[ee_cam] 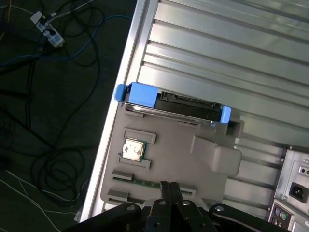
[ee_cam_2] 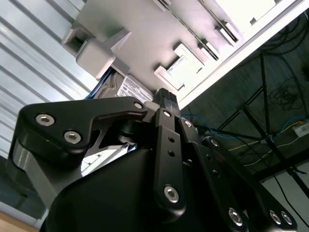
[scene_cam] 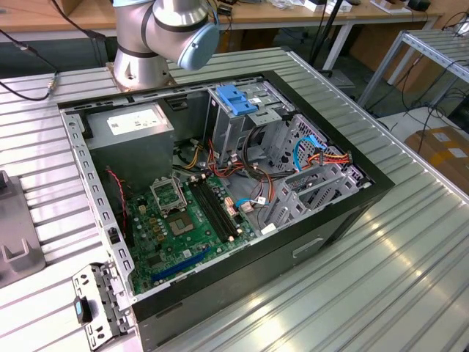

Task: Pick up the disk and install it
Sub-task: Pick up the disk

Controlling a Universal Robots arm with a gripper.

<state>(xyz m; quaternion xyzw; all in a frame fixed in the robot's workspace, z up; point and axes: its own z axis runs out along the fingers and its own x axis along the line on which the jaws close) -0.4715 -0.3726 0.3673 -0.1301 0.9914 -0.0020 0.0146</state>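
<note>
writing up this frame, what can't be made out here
- Disk: second wrist view, mostly hidden behind the gripper; a patch of label shows.
- Disk's flat faces: first wrist view, seen edge-on.
- Tray: exterior view, cut off by the exterior view's left edge.
- Drive cage slots: exterior view, too small, partly screened by cables.

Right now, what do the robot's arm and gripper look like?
In the exterior view, the arm is a thick silver-grey tube with rounded joints, one closed by a light blue cap. In the first wrist view, the gripper is matte black. The second wrist view shows flat linked bars fastened with silver screws.
</note>
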